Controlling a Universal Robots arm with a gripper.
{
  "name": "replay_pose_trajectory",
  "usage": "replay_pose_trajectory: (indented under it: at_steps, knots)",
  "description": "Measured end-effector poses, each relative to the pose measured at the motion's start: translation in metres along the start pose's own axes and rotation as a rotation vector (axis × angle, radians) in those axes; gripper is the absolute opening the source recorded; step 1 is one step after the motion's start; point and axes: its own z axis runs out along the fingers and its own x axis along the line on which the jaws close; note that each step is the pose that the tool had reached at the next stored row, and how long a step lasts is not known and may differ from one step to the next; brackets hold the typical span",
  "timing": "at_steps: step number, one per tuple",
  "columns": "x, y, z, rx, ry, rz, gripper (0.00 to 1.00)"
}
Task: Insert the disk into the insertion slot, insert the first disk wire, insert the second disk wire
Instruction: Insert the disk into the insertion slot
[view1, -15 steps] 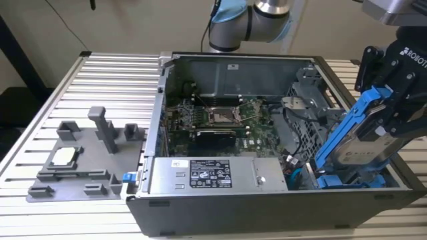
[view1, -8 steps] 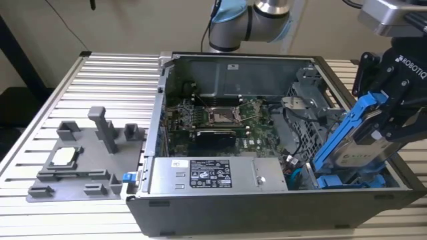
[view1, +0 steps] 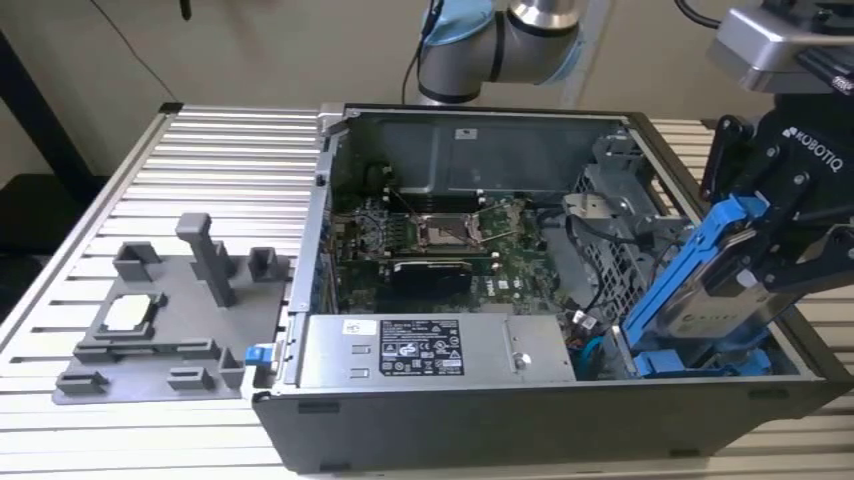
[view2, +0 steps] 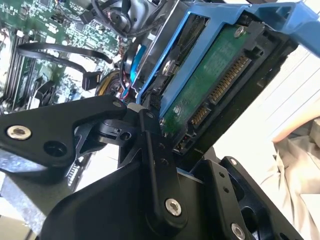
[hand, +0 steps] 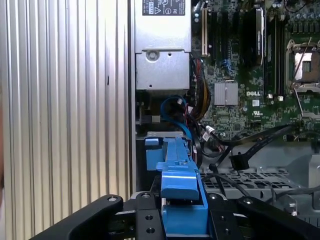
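Firmly, the end effector (view1: 771, 248) clamps the half-hidden disk (view1: 697, 305).

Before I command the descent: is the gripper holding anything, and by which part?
The gripper holds the disk, tilted, clamped at the upper end of its blue frame.

1. The disk (view1: 710, 305) has a smooth, bright blue plastic frame around dull silver metal.
2. The gripper (hand: 182, 200) is black and matt, with shiny metal screws (view2: 172, 207).
3. The table (view1: 227, 160) is pale metal with ribs.
4. The power box (view1: 427, 350) is smooth, bright metal.
5. The grey holder (view1: 160, 330) looks like matt plastic.
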Motion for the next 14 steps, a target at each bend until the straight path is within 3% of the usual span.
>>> replay_pose_trajectory:
  at_steps: [14]
  knots:
    - [-0.0001, -0.0029, 0.0151, -0.0002, -0.0073, 0.0, 0.33]
